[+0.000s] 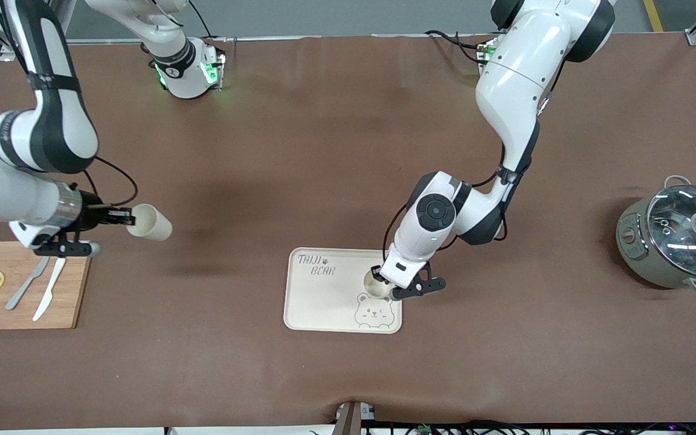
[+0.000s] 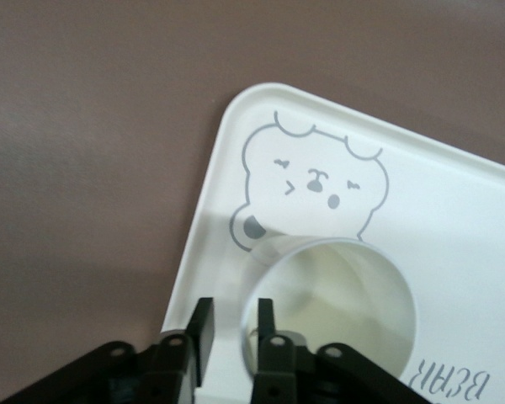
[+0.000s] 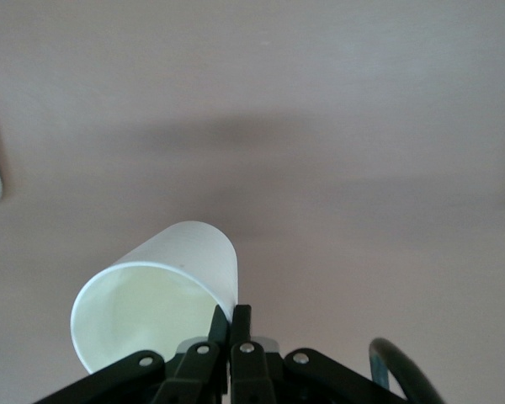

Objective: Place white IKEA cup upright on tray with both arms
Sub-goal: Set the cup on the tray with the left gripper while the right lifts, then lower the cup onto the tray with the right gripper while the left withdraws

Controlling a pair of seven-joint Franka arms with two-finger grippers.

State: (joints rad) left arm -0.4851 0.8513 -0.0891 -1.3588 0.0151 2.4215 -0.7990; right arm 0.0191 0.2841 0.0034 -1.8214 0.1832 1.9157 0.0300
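A white cup stands upright on the cream bear tray, next to the bear drawing. My left gripper is low over it. In the left wrist view the gripper is open, with one finger inside the cup and one outside its wall, over the tray. My right gripper is shut on the rim of a second white cup. It holds that cup on its side in the air over bare table beside the cutting board. The right wrist view shows the gripper pinching this cup's rim.
A bamboo cutting board with two lemon slices and two pieces of cutlery lies at the right arm's end. A grey pot with a glass lid stands at the left arm's end. Brown table surface lies between the board and the tray.
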